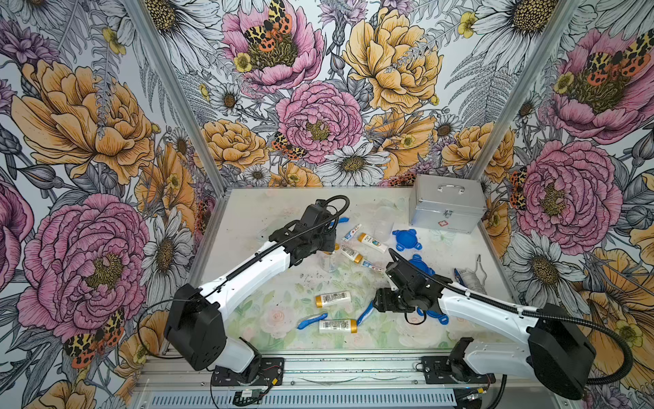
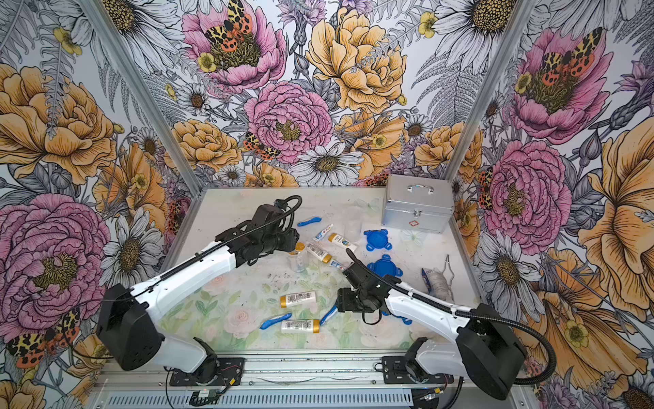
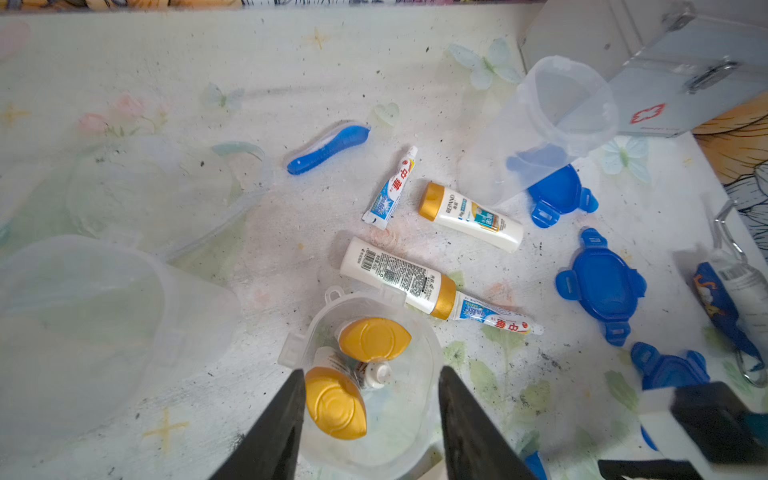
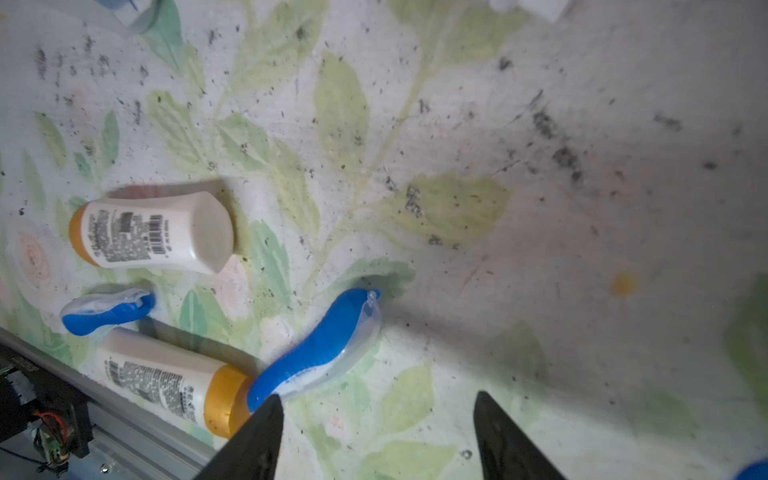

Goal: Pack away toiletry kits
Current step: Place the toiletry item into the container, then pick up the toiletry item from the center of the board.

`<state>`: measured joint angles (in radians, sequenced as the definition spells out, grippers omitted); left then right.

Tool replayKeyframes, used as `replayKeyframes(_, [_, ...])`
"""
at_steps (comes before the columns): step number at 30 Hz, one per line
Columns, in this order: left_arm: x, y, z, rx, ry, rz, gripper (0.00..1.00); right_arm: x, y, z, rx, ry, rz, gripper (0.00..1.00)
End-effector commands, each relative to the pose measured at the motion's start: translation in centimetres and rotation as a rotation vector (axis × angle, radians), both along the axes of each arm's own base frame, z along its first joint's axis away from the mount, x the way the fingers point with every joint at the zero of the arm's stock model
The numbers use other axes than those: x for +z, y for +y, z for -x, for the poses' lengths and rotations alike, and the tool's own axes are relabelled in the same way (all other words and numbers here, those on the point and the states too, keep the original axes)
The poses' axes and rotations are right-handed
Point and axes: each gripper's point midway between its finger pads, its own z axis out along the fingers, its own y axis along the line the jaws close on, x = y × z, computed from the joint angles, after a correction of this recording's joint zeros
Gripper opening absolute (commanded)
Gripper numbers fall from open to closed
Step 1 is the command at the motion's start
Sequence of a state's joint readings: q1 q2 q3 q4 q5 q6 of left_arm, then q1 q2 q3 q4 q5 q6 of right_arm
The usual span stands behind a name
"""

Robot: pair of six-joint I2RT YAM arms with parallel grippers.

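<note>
Two gold-capped bottles (image 3: 334, 405) inside clear cup (image 3: 428, 374), between spread left fingers (image 3: 274, 432)

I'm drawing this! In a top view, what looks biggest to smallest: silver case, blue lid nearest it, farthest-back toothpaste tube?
1. Silver case
2. Blue lid
3. Toothpaste tube
None look alike; the case, though farthest, is clearly biggest.

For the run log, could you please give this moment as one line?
left tool: open above cup | cup: two bottles, toothpaste inside | right tool: open, near toothbrush
</note>
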<state>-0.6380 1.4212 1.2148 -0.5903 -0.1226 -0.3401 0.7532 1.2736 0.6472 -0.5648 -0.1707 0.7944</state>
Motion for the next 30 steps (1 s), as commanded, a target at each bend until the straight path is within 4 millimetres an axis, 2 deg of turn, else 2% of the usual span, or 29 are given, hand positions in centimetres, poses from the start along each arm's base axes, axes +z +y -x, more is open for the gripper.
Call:
replayKeyframes(1, [1.7, 1.2, 1.7, 0.021, 0.003, 0.06, 0.55, 0.3, 2.0, -0.4, 0.008, 0.023, -0.029, 0.71])
replayKeyframes(7, [2.0, 3.2, 2.8, 0.051, 0.011, 0.089, 0.56, -0.5, 4.5, 0.1, 0.09, 0.044, 0.001, 0.61])
replayKeyframes(13, [2.4, 4.9, 2.9, 0.079, 0.014, 0.11, 0.57, -2.0, 5.3, 0.7, 0.137, 0.075, 0.056, 0.56])
replayKeyframes(20, [2.1, 5.7, 3.0, 0.091, 0.029, 0.121, 0.57, -4.3, 2.6, 1.8, 0.167, 0.104, 0.228, 0.45])
replayKeyframes(27, [1.3, 5.7, 3.4, 0.085, 0.057, 0.115, 0.57, -3.9, 0.0, 1.6, 0.173, 0.06, 0.342, 0.37])
replayKeyframes(30, [1.0, 5.6, 3.8, 0.08, 0.069, 0.109, 0.57, -3.7, -0.6, 1.5, 0.191, 0.048, 0.37, 0.37])
